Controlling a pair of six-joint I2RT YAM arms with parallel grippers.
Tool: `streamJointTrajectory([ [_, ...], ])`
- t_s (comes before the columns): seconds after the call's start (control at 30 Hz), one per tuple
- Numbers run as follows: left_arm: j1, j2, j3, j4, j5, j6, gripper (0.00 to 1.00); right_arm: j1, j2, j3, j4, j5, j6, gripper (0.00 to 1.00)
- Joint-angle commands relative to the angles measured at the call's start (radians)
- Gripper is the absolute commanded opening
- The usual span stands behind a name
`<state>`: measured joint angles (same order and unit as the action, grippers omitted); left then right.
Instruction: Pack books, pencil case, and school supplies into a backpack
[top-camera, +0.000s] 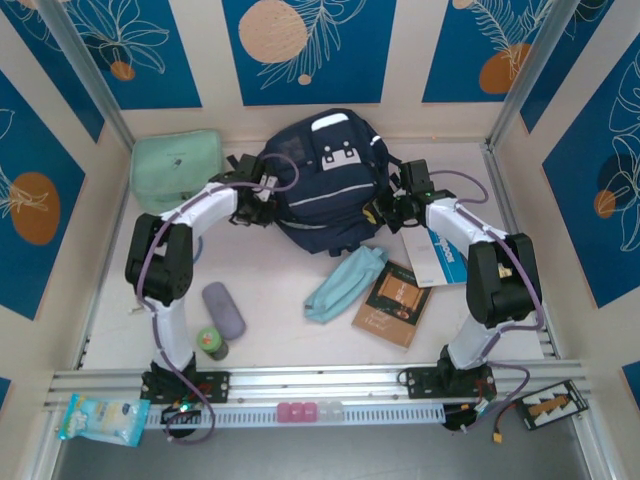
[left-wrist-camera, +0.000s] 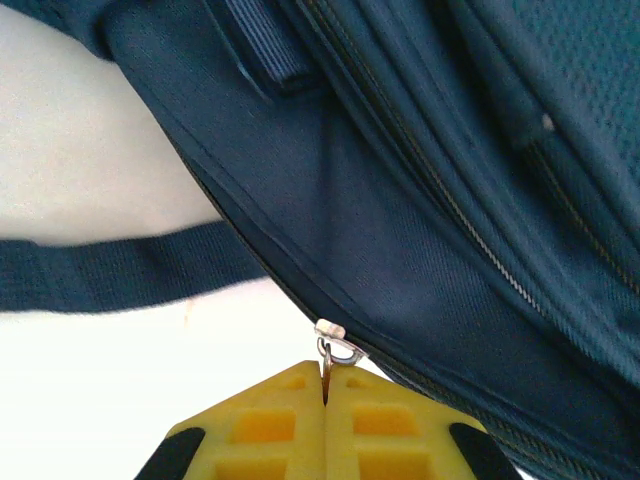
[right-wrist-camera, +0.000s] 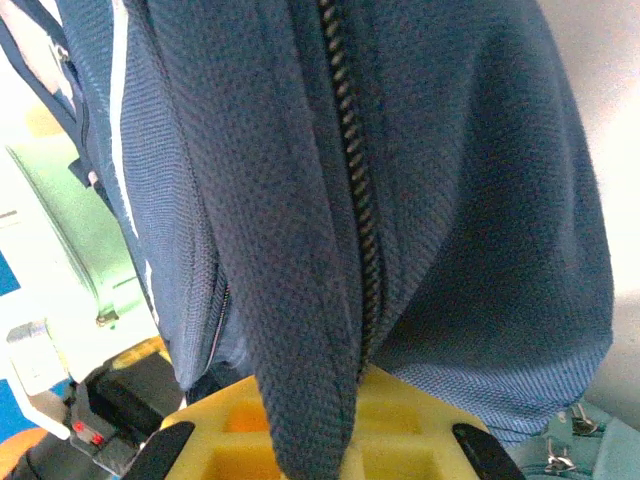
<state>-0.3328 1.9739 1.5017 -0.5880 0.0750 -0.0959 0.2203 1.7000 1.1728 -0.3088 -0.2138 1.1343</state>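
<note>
Flanking the backpack (top-camera: 322, 190), the left end effector (left-wrist-camera: 325, 378) pinches its zipper pull (left-wrist-camera: 336, 346), the right end effector (right-wrist-camera: 306, 412) its fabric.

1. Backpack (top-camera: 325, 180): navy blue with white trim stripes and white front patches. It lies at the far centre of the table, front panel up. The visible stretch of side zipper has its teeth meshed. A metal zipper pull (left-wrist-camera: 337, 346) sits at the seam edge.
2. Pencil case (top-camera: 345, 284): a light-blue soft pouch, flat and diagonal, just in front of the backpack.
3. Brown book (top-camera: 392, 303): tan cover picture, flat, cover up, just right of the pencil case.
4. White-and-blue book (top-camera: 437, 257): flat, beside the backpack's right side, partly hidden.
5. Greyish-purple case (top-camera: 223, 310): oblong with rounded ends, flat, front left, well apart from the backpack.
</note>
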Motion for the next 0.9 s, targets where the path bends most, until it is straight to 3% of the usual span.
streamJointTrajectory([
  [0.0,0.047,0.040,0.078,0.004,-0.030,0.035,0.00,-0.003,0.026,0.073,0.037,-0.040,-0.041,0.02],
  [0.33,0.085,0.104,0.177,-0.042,-0.008,0.081,0.02,0.037,0.088,0.131,0.077,-0.082,-0.016,0.02],
  [0.53,0.086,-0.024,0.107,-0.077,-0.040,0.000,0.44,0.134,0.132,0.130,0.161,-0.083,0.086,0.05],
  [0.6,0.086,-0.103,0.040,-0.065,-0.050,-0.036,0.53,0.168,0.130,0.131,0.170,-0.079,0.107,0.07],
  [0.7,0.085,-0.213,-0.054,-0.041,-0.041,-0.074,0.62,0.202,0.121,0.147,0.150,-0.088,0.098,0.19],
  [0.8,0.084,-0.304,-0.113,-0.023,0.003,-0.087,0.71,0.194,0.088,0.167,0.066,-0.081,0.044,0.42],
  [0.87,0.081,-0.346,-0.137,-0.010,0.033,-0.106,0.76,0.172,0.039,0.170,-0.013,-0.069,-0.010,0.53],
])
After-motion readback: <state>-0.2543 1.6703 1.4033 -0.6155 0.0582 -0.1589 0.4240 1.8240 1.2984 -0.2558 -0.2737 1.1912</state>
